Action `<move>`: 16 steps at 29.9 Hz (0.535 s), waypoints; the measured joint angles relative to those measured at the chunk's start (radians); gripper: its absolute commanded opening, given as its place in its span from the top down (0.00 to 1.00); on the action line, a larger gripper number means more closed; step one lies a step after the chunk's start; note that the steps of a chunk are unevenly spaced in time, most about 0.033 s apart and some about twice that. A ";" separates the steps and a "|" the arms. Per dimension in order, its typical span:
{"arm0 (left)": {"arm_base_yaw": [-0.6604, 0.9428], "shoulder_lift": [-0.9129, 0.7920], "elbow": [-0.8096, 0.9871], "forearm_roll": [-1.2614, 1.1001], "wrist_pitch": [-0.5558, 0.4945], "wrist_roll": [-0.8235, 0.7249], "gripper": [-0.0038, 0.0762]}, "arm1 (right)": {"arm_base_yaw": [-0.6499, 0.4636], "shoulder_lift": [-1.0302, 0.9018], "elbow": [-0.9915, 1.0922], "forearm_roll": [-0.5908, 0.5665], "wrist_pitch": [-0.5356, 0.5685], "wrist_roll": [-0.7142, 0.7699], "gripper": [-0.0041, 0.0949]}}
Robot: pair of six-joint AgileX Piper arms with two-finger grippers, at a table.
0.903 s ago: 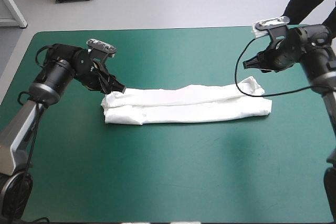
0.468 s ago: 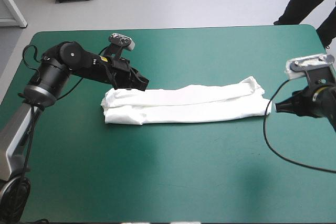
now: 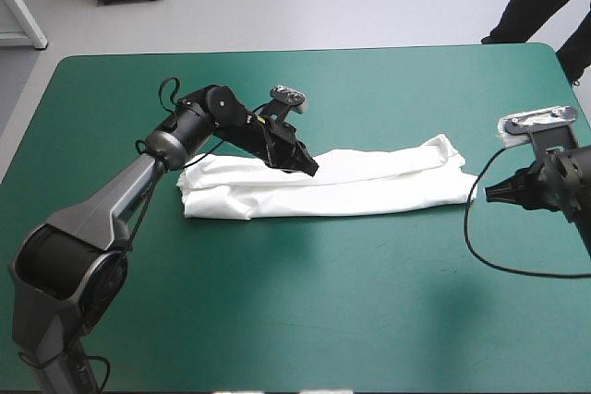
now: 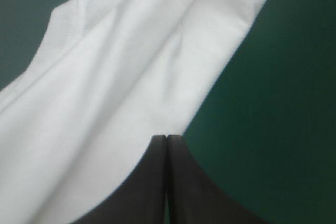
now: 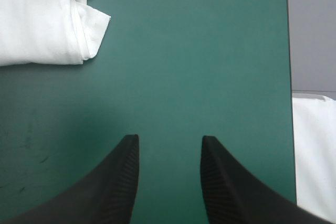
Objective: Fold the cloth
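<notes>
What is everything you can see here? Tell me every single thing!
T-shirt: one, white, folded into a long strip across the middle of the table.
Table: one, teal-green cover, under everything.
Left gripper: one, black, shut, over the T-shirt's far edge, left of its middle.
Right gripper: one, black, open, just past the T-shirt's right end, over bare cover.

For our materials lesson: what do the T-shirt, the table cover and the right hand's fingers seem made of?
T-shirt: soft white fabric, likely cotton; stitched hem, soft folds.
Table cover: smooth teal-green sheet, matt; material unclear.
Fingers of the right hand: black, probably rubber or plastic; fine ribs.
</notes>
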 measured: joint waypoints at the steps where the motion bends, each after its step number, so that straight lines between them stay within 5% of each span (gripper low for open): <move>1: 0.000 0.021 -0.017 0.001 0.000 0.000 0.98 | -0.006 0.023 -0.006 0.008 -0.007 0.001 0.58; 16: -0.036 0.270 -0.115 0.113 0.023 -0.079 0.98 | -0.161 0.359 -0.271 0.401 -0.052 -0.170 0.57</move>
